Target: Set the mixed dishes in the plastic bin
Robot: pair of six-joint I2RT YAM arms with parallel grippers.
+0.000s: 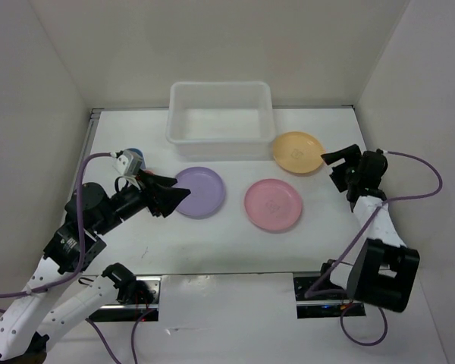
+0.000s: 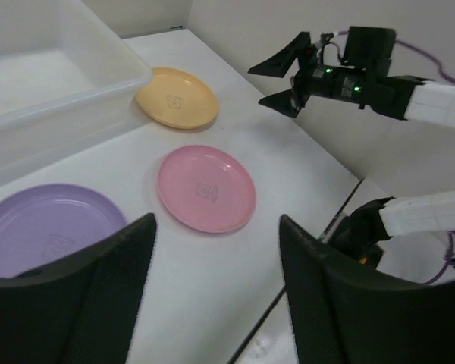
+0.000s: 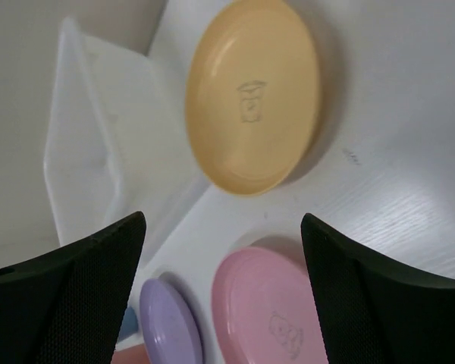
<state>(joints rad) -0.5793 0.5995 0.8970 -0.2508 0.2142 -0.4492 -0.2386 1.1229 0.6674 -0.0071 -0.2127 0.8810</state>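
Note:
The translucent white bin stands at the back middle. The yellow-orange plate lies just right of it, the pink plate in the middle, and the purple plate left of that. The blue cup peeks out behind my left wrist. My left gripper is open and empty at the purple plate's left edge. My right gripper is open and empty just right of the yellow-orange plate. A reddish sliver beside the blue cup may be the red cup.
White walls enclose the table on the left, back and right. The bin is empty inside. In the left wrist view my right gripper hovers beyond the yellow-orange plate. The arm bases and cables lie along the near edge.

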